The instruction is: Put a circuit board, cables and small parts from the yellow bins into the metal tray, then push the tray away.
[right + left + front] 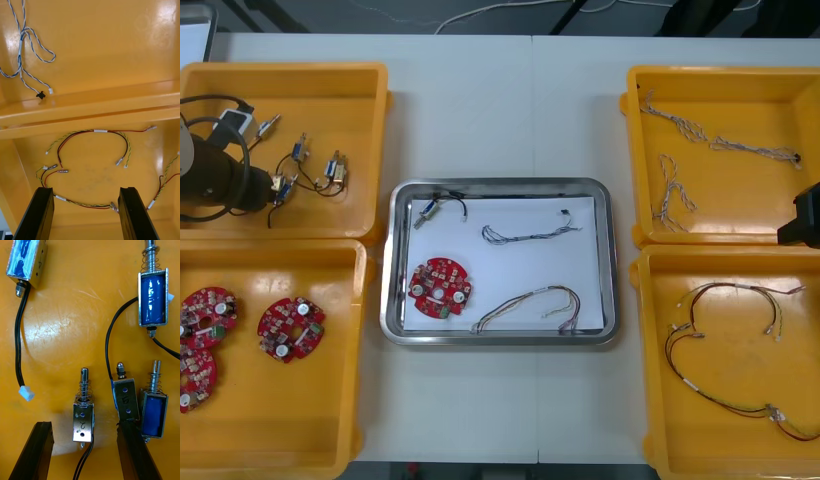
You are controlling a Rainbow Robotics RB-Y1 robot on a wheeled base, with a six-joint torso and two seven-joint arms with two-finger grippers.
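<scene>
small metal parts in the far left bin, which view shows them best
The left wrist view: the small metal parts lie close up, one between the fingers of the open left gripper, springs and black leads plain. The front view has them as a cluster in the far left yellow bin. The right wrist view faces cables.

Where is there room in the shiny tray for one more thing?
In the metal tray, the white strip between the blue and white cable and the red and yellow cable is bare. Its left side is crowded: small metal part above circuit board.
</scene>
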